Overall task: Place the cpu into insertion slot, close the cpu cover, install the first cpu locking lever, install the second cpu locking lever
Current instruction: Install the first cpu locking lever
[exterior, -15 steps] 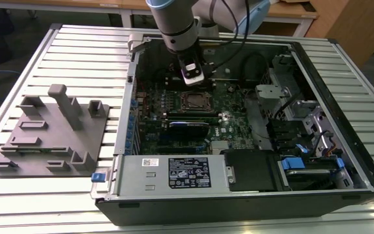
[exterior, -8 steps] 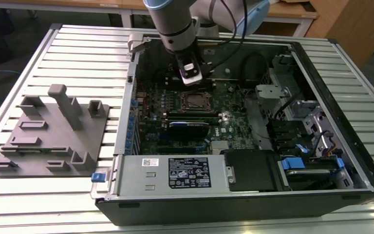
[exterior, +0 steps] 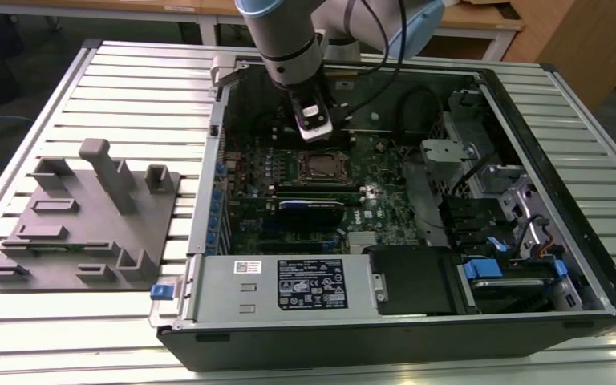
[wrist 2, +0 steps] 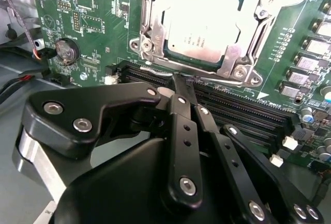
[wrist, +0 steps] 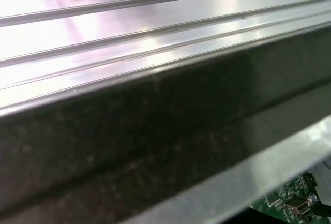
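Arm point(exterior: 286, 40) reaches down into the open PC case point(exterior: 565, 265), which lies on the slatted table point(exterior: 126, 88). Gripper point(exterior: 314, 128) hangs over the green board point(exterior: 276, 216), just beside the slot point(exterior: 322, 166) on the side toward the case's far wall.

In the second wrist view the fingers point(wrist 2: 182, 87) look pressed together, nothing between them; tips sit over the long black memory slots point(wrist 2: 232, 113), right at the socket's near edge, close to a thin wire lever point(wrist 2: 155, 70) running along that edge. Can't tell if the tips touch the lever.

Cpu point(wrist 2: 204, 32) is seated flat in the slot point(wrist 2: 199, 66), silvery top showing. Cover point(wrist 2: 155, 17) is down around it, framing the chip through its window. Cpu is apart from the fingers, just past their tips.

Coin cell point(wrist 2: 67, 50) on the board off to one side of the socket.

Grey fixture block point(exterior: 83, 216) with upright pegs stands on the table at the exterior view's left, near the case, well apart from the gripper. Silver-grey power supply box point(exterior: 286, 281) sits along the case's near wall.

First wrist view: case's dark wall point(wrist: 155, 131) and table slats point(wrist: 129, 22), a sliver of board point(wrist: 289, 195) in one corner.
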